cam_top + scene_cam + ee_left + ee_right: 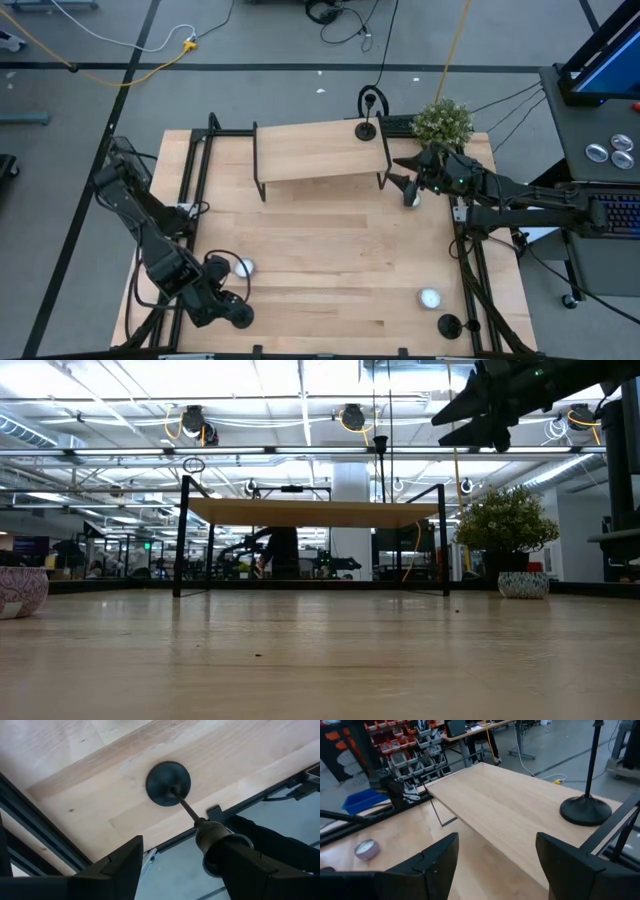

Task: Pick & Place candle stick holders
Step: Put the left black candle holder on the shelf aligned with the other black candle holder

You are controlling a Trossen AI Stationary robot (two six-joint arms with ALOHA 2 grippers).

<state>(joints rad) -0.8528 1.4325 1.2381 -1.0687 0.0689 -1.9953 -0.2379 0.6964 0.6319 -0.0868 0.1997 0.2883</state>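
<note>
Left wrist view: holder point(168, 783) between tool point(180, 870) fingers

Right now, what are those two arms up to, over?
Left gripper open, jaws astride holder at the table's near edge. Right gripper open, beside the shelf, one holder on it. Nothing in the way.

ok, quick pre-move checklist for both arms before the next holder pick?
1. Left end effector open around a candle stick holder at the table's near-left corner; one finger sits against its cup: ok.
2. That holder upright, base flat on the table: ok.
3. Whether the left grip has closed on it: not ok, jaws look open.
4. Right end effector open and empty, beside the shelf: ok.
5. Placed holder upright on the shelf's corner: ok.
6. Third holder near the table's near-right edge, unobstructed: ok.
</note>
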